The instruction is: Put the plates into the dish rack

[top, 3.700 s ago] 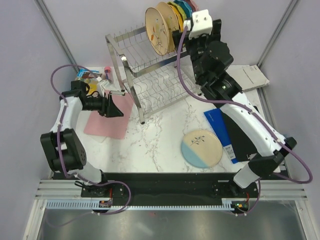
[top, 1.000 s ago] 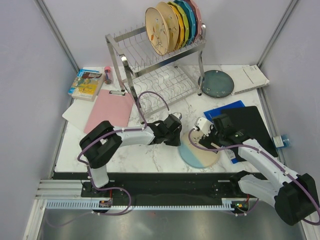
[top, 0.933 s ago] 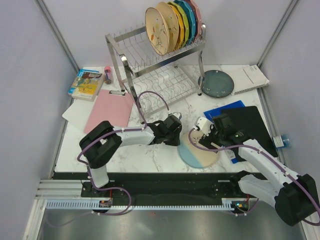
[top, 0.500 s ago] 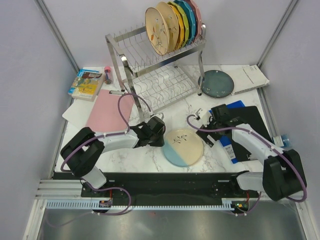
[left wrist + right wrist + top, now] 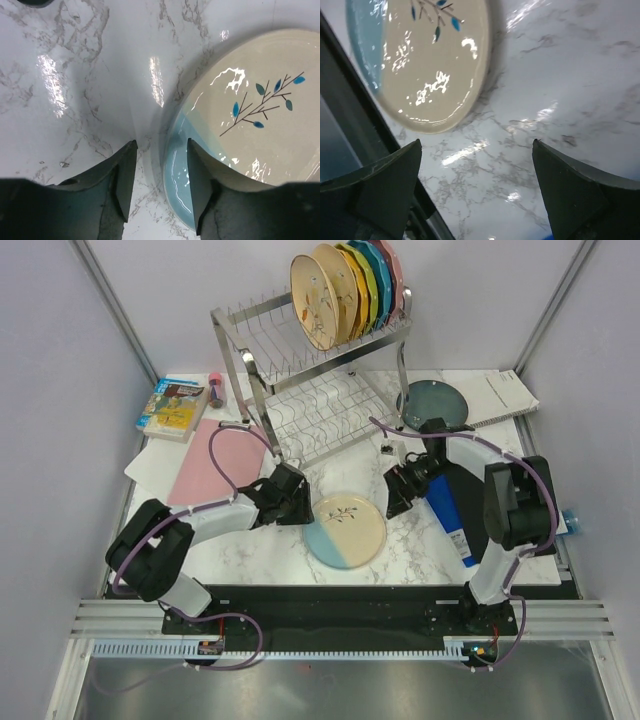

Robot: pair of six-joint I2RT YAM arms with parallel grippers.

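The half light-blue, half cream plate (image 5: 345,530) lies flat on the marble; it also shows in the left wrist view (image 5: 250,130) and the right wrist view (image 5: 430,60). My left gripper (image 5: 297,505) (image 5: 161,142) is open and straddles its blue left rim, one finger on the table and one over the plate. My right gripper (image 5: 398,490) (image 5: 476,142) is wide open and empty over bare marble just right of the plate. The dark teal plate (image 5: 432,405) lies flat right of the dish rack (image 5: 255,330). Two cream bird plates (image 5: 318,290) stand in its top tier.
Plain yellow, green, blue and pink plates (image 5: 375,280) stand behind the cream ones. A blue packet (image 5: 445,508) lies right of my right gripper. A notebook (image 5: 500,395) is at the back right. A pink clipboard (image 5: 215,465) and a book (image 5: 172,405) lie at the left.
The blue-and-cream plate has slid left along the table together with my left gripper. My right gripper has left the plate's right edge and pulled back toward the rack.
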